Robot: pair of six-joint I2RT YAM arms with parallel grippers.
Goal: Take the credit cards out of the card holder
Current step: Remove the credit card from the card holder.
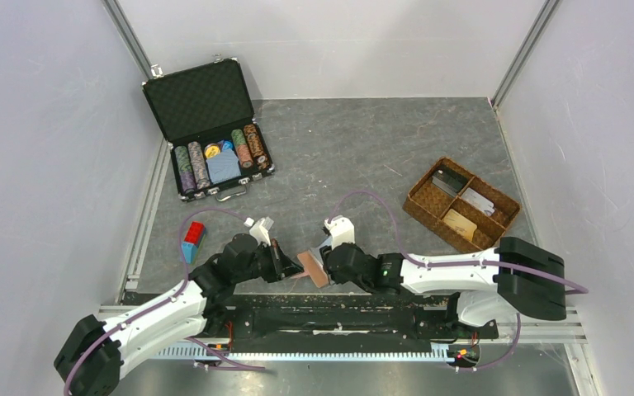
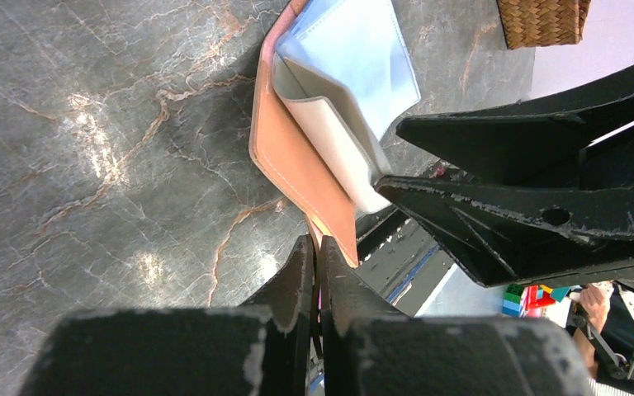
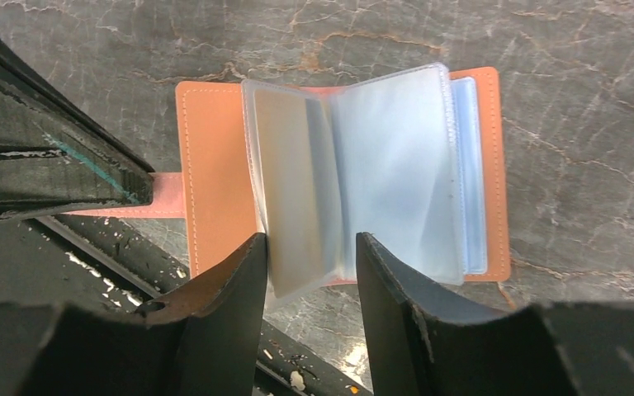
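1. The grey table carries a woven tray at the right of the top view, and a few credit cards lie in its compartments.
2. The card holder lies open between my two arms, at the lower centre of the top view by the table's near edge, with its clear sleeves fanned out.
3. My left gripper is pressed together on the holder's snap tab.
4. My right gripper is half spread, its fingers on either side of the lower edge of one clear sleeve and not clamped on it.
5. I judge I am partway through, going for the next card; something pale seems to sit in that sleeve. The next move calls for pinching the card and not the plastic, then drawing it straight out against my left-hand hold.
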